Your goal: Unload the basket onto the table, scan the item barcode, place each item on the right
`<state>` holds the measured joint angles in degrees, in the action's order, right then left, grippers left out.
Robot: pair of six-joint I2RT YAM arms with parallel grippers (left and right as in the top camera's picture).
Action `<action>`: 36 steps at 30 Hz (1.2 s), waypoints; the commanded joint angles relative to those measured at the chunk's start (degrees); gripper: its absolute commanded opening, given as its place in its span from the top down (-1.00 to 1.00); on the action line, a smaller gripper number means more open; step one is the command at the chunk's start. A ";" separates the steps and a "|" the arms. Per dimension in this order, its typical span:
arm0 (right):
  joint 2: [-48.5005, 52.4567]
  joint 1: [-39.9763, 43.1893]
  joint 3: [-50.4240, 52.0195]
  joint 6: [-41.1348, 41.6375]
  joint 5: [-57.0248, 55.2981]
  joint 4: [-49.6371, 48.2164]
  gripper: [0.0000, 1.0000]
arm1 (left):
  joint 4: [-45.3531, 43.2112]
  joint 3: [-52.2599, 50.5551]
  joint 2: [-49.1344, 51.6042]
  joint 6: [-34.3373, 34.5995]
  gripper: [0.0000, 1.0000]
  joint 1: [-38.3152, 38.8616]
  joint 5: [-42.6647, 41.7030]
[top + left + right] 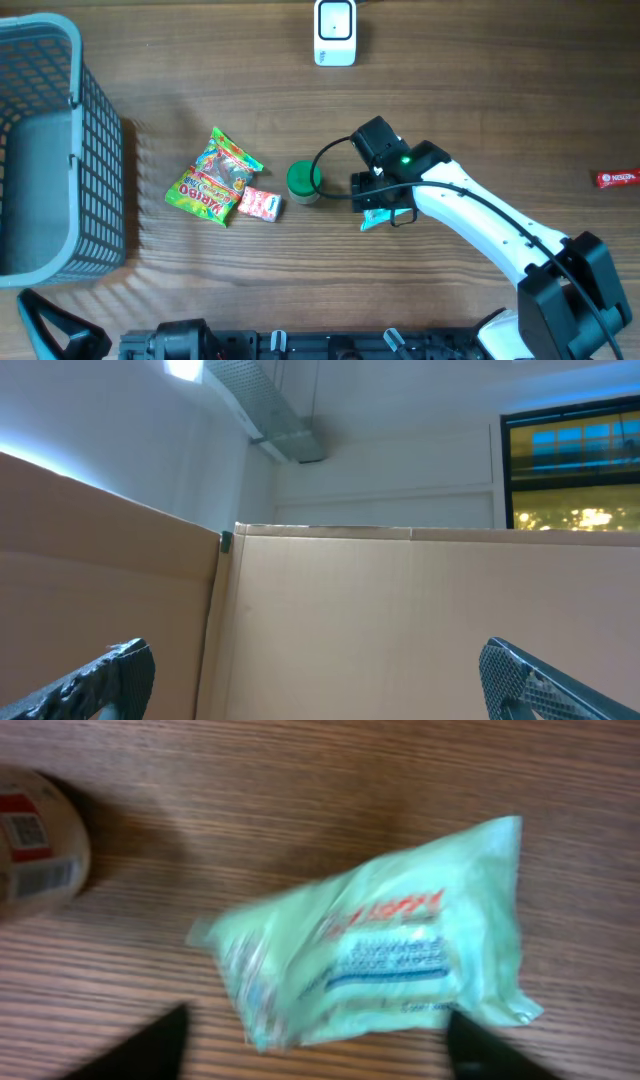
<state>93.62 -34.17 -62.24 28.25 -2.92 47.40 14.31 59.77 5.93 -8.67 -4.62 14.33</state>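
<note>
Left pincer (315, 680): nearest me, held high. Its fingers are spread wide with nothing between them, facing cardboard walls.
Right pincer (315, 1025): reached out to mid-table. It is open, one dark fingertip on either side of the item, and as far as I can tell gripping nothing.
Item: a pale green packet (390, 940) lies loose on the wooden table (480, 90), directly under the right pincer. Its print is blurred, so I cannot find a barcode.
Beside it: a green-lidded jar (303, 182) stands just left of the packet, with a barcode showing on its label.
Farther left: a small pink packet (259, 204), a Haribo bag (213, 178), then a grey basket (100, 170).
Far edge: the white scanner (335, 32), well apart from the packet.
Progress: I judge the scan not done yet. The packet still has to be gripped, lifted and shown to the scanner.
</note>
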 commanded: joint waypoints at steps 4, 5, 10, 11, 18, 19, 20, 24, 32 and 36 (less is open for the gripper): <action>0.44 0.04 -6.19 -2.43 5.35 2.14 0.64 | 0.13 -0.31 -0.59 0.17 -1.00 -0.39 0.52; 0.44 0.04 -6.95 -2.36 5.38 2.82 0.91 | 0.22 -0.33 -0.59 0.17 -1.00 -0.39 0.52; 0.74 0.07 -6.36 -2.01 6.21 5.42 0.91 | 0.26 -0.33 -0.59 0.15 -1.00 -0.39 0.55; 0.74 0.07 -5.18 -1.38 5.90 5.38 0.91 | 0.26 -0.33 -0.59 0.15 -1.00 -0.39 0.52; 0.79 0.07 2.32 3.23 5.11 1.51 0.91 | 0.28 -0.33 -0.59 0.15 -1.00 -0.39 0.52; 0.79 0.07 3.13 3.19 7.15 0.57 0.91 | 0.28 -0.33 -0.59 0.15 -1.00 -0.39 0.52; 0.79 0.07 3.93 3.19 8.76 -0.39 0.91 | 0.28 -0.33 -0.59 0.15 -1.00 -0.39 0.52; 0.81 0.07 9.09 3.41 12.79 -6.16 0.91 | 0.28 -0.33 -0.59 0.15 -1.00 -0.39 0.52; 3.58 0.09 15.21 4.74 14.82 -14.58 0.91 | 0.13 -0.33 -0.59 0.15 -1.00 -0.39 0.52; 2.89 0.07 11.98 1.99 15.74 -12.09 0.91 | -0.61 -0.31 -0.61 0.22 -1.00 -0.39 0.48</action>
<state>93.93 -33.95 -49.25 32.05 11.49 32.56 14.28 59.72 5.93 -8.67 -4.62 14.31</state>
